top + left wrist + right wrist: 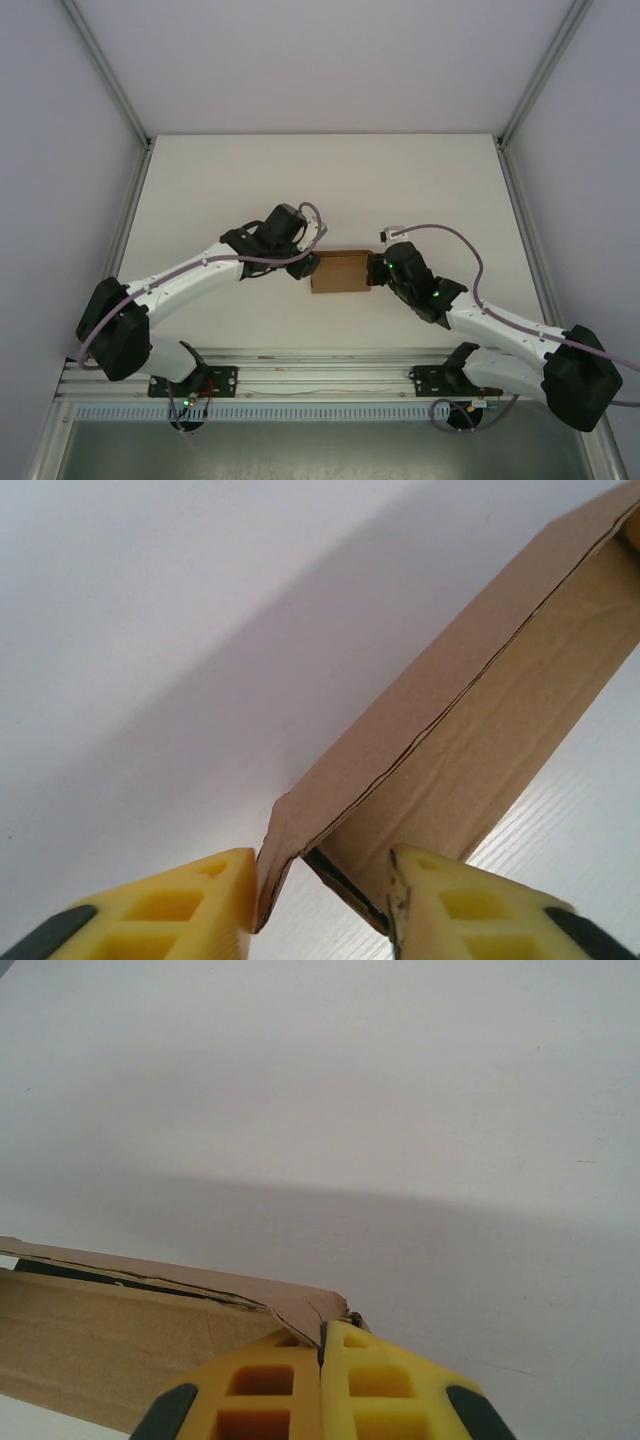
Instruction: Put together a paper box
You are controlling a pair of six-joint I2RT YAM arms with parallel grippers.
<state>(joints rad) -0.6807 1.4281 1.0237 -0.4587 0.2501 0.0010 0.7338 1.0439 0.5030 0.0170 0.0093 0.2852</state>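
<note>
The left gripper (322,868) stands at the left end of the paper box (340,271). Its yellow fingers (215,905) are partly apart, with the folded end of the cardboard between them. Both fingers seem to touch the cardboard, one on the outside of the crease and one at the inner wall, so I judge it is gripping this end. The right gripper (322,1330) is at the opposite end with its fingers pressed together. A corner of the thin top flap seems to be pinched between their tips.

The box is held above the tabletop (330,180), about midway between the left and right edges and somewhat nearer to the near edge than to the far one. Its walls look not yet square.

I think the two ends are held in this way so that one arm steadies the piece while the other can fold or open it. A thin flap pinched at only one corner could tear or slip.
</note>
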